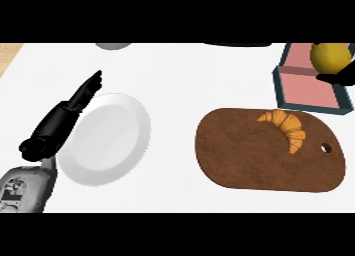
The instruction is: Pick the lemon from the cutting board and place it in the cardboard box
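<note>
Holding the lemon (329, 56) over the cardboard box (313, 86), upper right of frame: right hand (347, 74), fingers curled round the fruit's lower side. Left hand (65, 120), left of frame, fingers straight, holding nothing, beside the white plate (110, 140). Cutting board (268, 155), lower right, carries only a croissant (287, 127). Risk: the lemon hangs near the box's far edge; released there, it may strike the wall and roll onto the counter (180, 75).
</note>
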{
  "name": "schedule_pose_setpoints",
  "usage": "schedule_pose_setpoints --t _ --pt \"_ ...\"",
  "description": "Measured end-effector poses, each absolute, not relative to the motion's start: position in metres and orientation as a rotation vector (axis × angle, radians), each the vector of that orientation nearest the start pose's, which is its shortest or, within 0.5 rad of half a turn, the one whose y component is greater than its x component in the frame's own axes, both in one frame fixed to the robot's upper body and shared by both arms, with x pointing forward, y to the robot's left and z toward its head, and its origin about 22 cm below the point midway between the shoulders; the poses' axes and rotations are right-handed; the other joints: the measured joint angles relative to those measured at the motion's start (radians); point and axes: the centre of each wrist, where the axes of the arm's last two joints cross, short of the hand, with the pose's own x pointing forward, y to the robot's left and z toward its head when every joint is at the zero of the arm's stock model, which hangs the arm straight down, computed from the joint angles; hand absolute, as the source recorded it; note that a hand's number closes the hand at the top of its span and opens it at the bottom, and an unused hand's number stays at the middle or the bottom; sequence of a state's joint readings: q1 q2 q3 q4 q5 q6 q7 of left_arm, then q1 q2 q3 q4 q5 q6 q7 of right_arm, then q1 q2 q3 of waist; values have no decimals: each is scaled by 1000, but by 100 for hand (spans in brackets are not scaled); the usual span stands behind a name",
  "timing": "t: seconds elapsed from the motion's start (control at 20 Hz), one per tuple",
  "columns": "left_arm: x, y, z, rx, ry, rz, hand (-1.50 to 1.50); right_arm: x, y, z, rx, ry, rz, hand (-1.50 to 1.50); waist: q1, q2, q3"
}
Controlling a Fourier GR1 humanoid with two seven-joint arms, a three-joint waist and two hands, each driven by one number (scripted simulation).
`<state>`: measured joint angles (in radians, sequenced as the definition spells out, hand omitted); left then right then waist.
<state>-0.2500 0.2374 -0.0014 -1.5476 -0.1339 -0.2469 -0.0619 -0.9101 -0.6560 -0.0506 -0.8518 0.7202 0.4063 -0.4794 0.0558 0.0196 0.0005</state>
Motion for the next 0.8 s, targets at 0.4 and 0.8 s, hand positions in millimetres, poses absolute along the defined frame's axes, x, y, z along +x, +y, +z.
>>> schedule_pose_setpoints --t 0.4,0.8 --pt "305 247 74 45 -1781 -581 0 430 -374 200 -615 -1396 1504 -150 17 9 1" --pt "306 248 74 39 -1789 -581 0 433 -387 194 -494 -1397 1567 -150 20 11 2"
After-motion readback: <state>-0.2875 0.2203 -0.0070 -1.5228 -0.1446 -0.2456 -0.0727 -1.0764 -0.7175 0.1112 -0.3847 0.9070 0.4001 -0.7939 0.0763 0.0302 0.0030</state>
